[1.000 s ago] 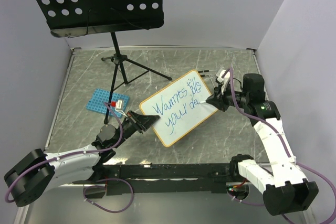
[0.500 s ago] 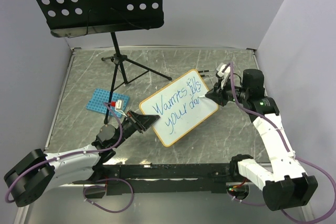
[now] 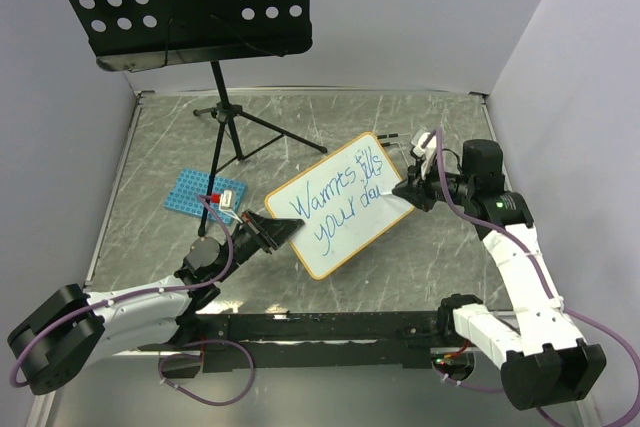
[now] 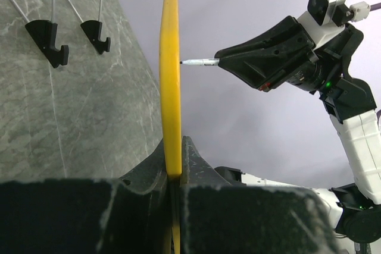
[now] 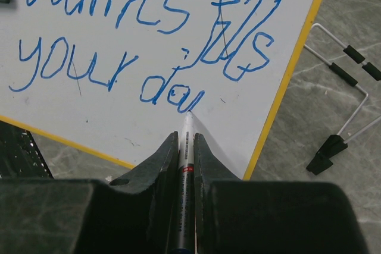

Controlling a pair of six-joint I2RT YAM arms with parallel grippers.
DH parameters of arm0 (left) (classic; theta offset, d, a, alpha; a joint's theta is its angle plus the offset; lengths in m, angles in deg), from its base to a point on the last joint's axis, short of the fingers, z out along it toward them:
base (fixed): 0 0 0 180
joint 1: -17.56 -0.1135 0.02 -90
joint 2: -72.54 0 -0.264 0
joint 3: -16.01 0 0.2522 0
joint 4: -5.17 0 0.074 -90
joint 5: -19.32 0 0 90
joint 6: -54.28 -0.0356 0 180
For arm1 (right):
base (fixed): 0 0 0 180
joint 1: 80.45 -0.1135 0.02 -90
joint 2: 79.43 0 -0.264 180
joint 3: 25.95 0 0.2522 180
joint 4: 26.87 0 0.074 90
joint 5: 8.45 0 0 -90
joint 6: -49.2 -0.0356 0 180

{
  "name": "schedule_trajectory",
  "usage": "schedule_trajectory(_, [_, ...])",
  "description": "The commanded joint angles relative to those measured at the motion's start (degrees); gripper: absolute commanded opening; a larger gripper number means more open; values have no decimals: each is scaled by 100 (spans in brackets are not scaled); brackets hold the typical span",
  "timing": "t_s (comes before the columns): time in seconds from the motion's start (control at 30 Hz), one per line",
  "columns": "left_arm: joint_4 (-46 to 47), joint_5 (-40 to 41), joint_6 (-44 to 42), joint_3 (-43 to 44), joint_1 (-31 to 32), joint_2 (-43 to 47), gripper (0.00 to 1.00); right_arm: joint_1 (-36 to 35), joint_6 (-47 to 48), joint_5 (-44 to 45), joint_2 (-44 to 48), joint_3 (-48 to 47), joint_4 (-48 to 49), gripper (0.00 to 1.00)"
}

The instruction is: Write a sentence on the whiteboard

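The whiteboard with its orange-tan frame stands tilted in mid-table. My left gripper is shut on its lower left edge; in the left wrist view the yellow edge runs up between the jaws. The sentence is blue marker text reading "Warmts fills" over "your da" plus an unfinished stroke. My right gripper is shut on a white marker. Its tip touches the board at the end of that stroke. The marker also shows in the left wrist view.
A black perforated music stand on a tripod rises at the back left. A blue perforated rack lies left of the board. A wire stand with black feet lies right of the board.
My right gripper with the marker shifted slightly along the second line, out toward the board and back, adding to the last word. The left arm and board stayed still.
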Motion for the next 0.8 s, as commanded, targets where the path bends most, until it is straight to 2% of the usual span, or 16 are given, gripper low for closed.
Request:
schedule_trajectory(0.0, [1177,-87,118,185,-22,185,1,0,108,107,150,103,-20,0])
schedule_trajectory(0.5, [1116,-78,101,150,-13,273,1,9,-243,327,-236,-380,648,0])
schedule_trajectory(0.77, [1142,-52,101,115,-22,282,1,9,-147,213,-368,-407,499,0])
